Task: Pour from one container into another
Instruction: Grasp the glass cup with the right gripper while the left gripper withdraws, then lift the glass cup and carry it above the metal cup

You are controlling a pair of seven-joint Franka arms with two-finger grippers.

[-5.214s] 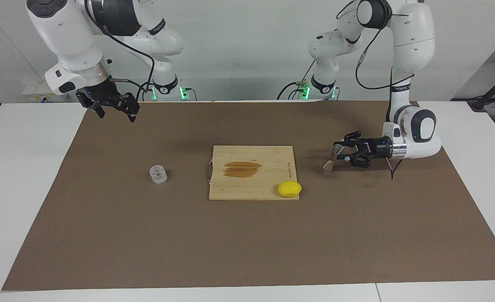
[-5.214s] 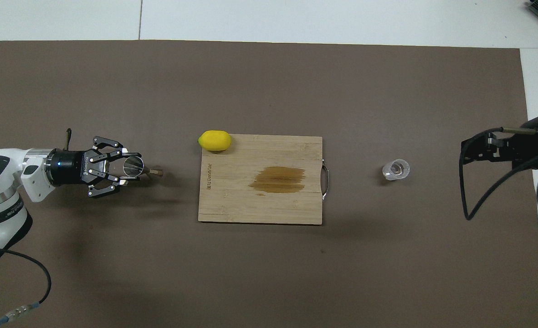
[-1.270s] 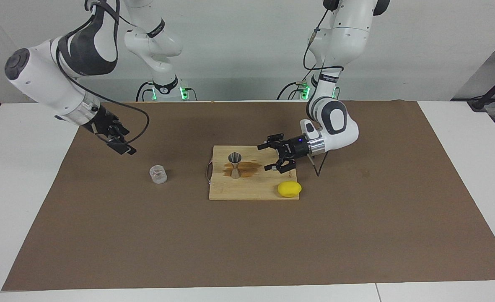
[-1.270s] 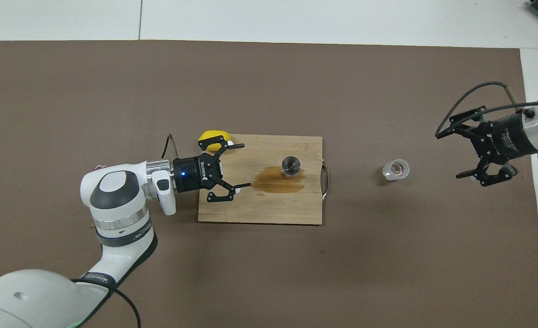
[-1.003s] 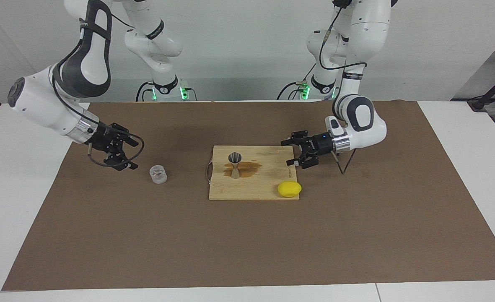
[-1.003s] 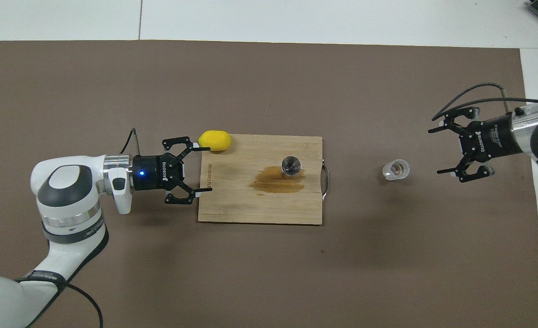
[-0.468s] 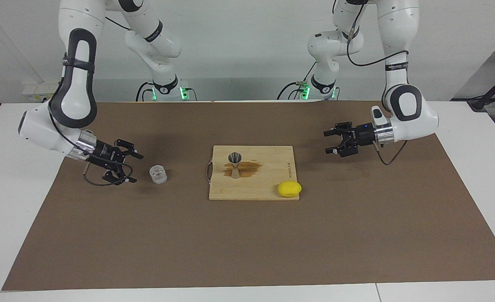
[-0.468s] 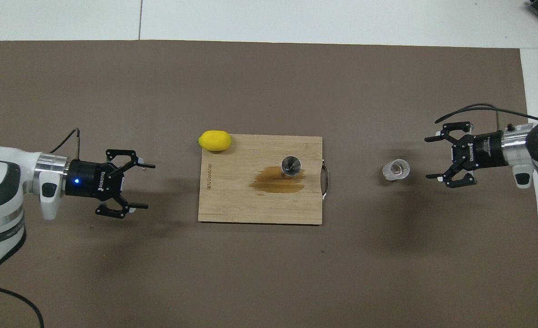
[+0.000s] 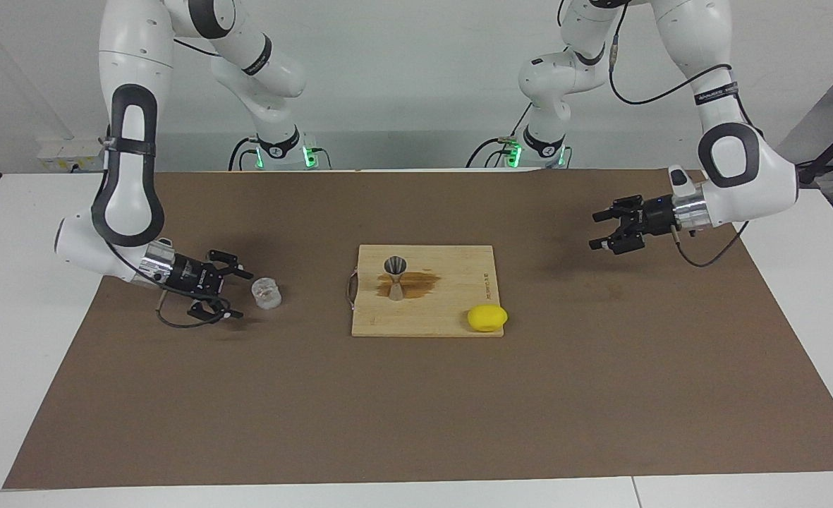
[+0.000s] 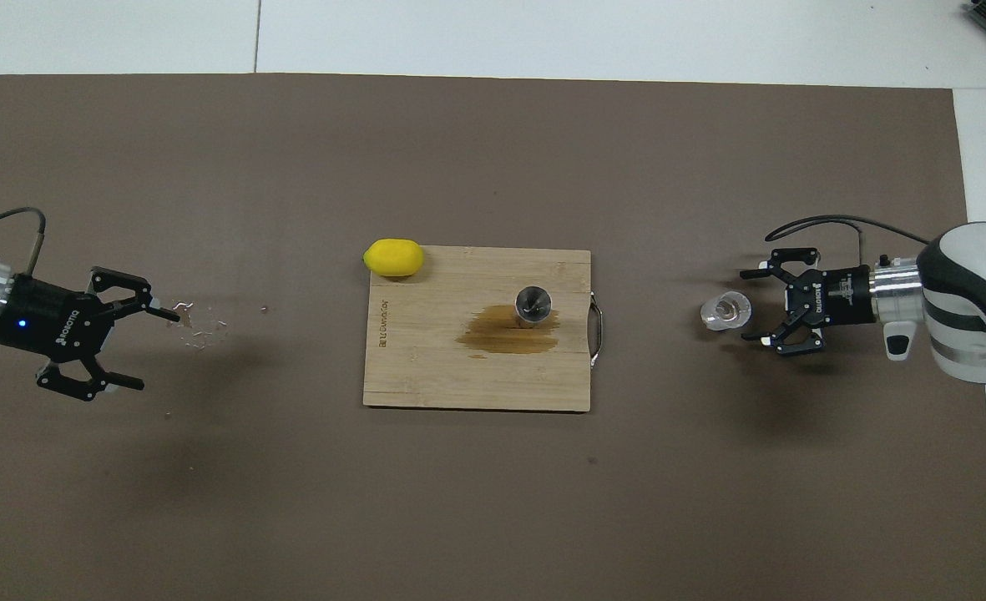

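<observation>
Standing just beside the glass cup, the right gripper is low, spread wide, empty.

One high camera faces the robots across the table; another looks steeply down on it.

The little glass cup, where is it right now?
The glass cup stands on the brown mat toward the right arm's end of the table, beside the cutting board, with the right pincer open right next to it.
</observation>
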